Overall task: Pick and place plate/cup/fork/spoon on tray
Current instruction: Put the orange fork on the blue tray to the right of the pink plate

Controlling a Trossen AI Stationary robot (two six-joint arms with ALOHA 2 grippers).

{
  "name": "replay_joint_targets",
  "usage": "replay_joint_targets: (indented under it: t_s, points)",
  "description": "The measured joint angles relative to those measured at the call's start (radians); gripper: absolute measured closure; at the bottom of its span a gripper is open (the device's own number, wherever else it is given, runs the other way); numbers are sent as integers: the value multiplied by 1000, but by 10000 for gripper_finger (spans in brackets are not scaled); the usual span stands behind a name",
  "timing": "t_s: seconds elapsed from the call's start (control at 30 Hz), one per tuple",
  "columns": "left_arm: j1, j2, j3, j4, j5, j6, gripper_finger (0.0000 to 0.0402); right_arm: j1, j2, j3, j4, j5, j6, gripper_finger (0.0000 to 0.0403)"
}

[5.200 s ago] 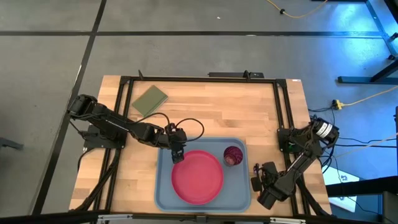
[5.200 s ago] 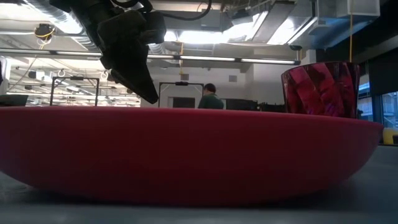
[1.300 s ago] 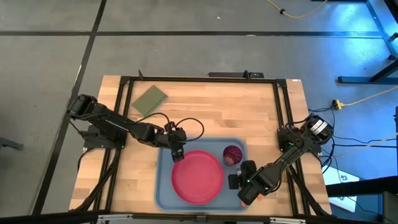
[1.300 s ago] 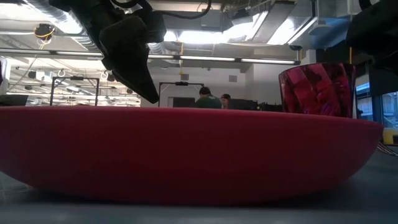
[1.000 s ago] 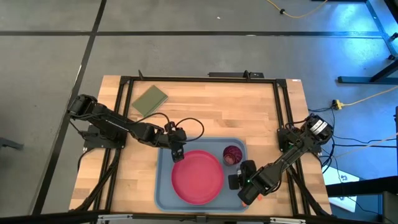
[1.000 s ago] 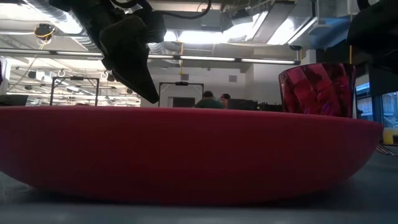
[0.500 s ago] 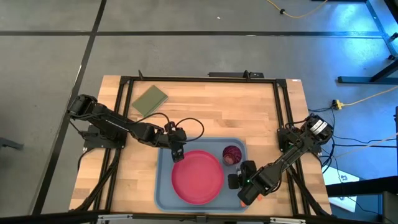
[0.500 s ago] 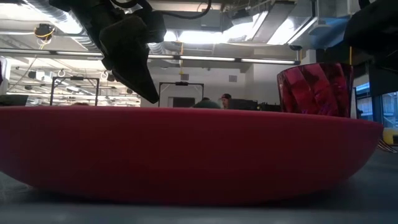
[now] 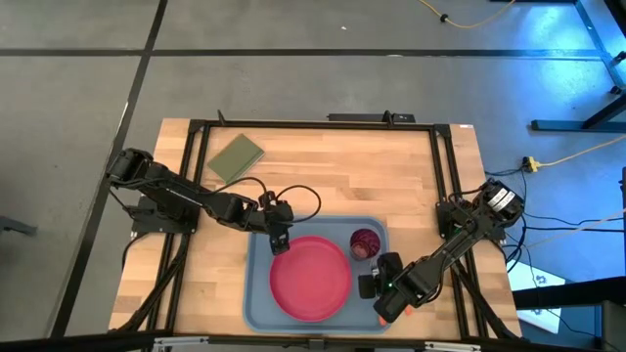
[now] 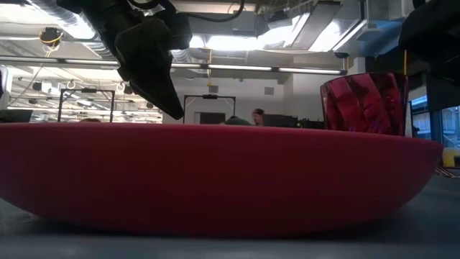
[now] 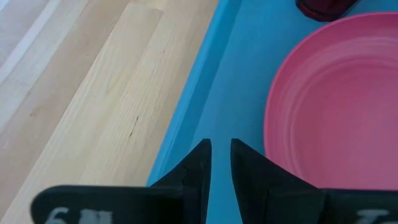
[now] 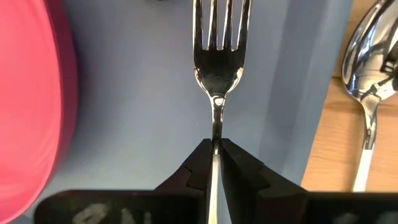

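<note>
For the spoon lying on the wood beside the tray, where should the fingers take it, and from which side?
Likely from straight above, on the slim neck below the bowl of the spoon, fingers closing across it: it lies flat on the table, apart from the tray rim, and the rounded bowl would slip.

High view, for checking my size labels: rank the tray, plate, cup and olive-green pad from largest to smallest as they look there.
1. tray
2. plate
3. olive-green pad
4. cup

All four lie at table level, so nearness barely skews the order.
</note>
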Motion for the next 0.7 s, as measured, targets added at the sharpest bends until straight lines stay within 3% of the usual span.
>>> replay_joint_targets:
  t_s: [0.7]
  points:
    - [0,0,0,0,0,-1,347,0,0,0,14,11,-27,368]
